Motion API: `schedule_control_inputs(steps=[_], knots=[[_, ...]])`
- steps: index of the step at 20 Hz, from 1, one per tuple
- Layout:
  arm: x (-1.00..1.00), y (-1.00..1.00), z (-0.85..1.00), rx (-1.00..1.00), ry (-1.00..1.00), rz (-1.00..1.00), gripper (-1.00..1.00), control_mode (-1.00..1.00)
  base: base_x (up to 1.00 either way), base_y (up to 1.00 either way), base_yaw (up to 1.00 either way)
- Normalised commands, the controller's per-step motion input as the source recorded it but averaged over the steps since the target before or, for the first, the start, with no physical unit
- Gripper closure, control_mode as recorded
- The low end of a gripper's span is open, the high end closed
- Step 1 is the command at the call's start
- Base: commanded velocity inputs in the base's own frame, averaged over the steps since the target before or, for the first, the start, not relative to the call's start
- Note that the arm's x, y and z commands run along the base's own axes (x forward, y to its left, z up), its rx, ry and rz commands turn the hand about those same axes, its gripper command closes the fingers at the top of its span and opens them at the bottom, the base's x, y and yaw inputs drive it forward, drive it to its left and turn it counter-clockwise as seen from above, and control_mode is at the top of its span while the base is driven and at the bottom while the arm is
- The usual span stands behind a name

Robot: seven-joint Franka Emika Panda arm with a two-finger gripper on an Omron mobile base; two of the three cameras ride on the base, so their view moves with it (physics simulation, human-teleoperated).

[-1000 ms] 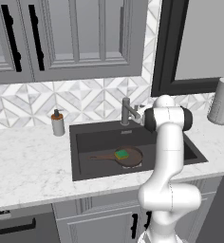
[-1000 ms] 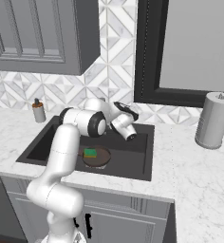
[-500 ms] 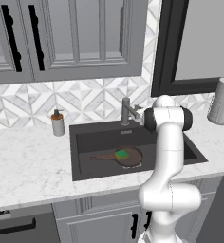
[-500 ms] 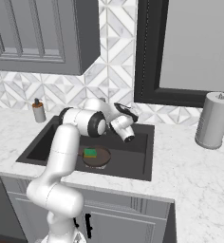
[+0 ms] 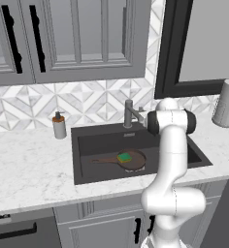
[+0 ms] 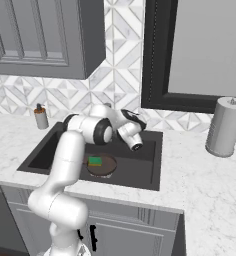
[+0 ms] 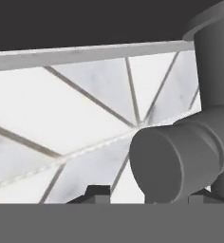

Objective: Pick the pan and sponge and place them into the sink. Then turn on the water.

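The sink (image 5: 82, 145) sat in the marble counter (image 5: 24, 169), its faucet (image 5: 129, 112) at the far rim. The pan (image 5: 131, 160) lay in the basin, handle pointing left, with the sponge (image 5: 124, 157) resting on it. The gripper (image 7: 147, 197) was at the faucet's handle; whether its fingers pinched it could not be told.

Open basin floor was seen left of the pan (image 5: 131, 160) inside the sink (image 5: 87, 172). The back rim was blocked by the faucet (image 5: 129, 113), crowded against the tiled wall. A soap bottle (image 5: 59, 126) and paper-towel roll (image 6: 224, 127) occupied the counter (image 5: 24, 164) ends.
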Motion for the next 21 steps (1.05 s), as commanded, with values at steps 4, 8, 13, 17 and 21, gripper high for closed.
schedule_control_inputs(steps=[4, 8, 13, 17, 21], knots=[[0.72, -0.94, -0.48, 0.06, 0.0, 0.02, 1.0, -1.0, 0.0, 0.0, 0.0], [0.61, -1.0, -0.67, 0.01, 0.01, 0.1, 1.0, -1.0, 0.0, 0.0, 0.0], [0.32, -0.98, -0.58, 0.02, 0.01, 0.13, 1.0, -1.0, 0.0, 0.0, 0.0], [-0.28, -0.67, 0.16, 0.16, -0.02, 0.22, 1.0, -1.0, 0.0, 0.0, 0.0], [-0.9, -0.27, 0.25, 0.08, -0.3, 0.1, 1.0, -1.0, 0.0, 0.0, 0.0]])
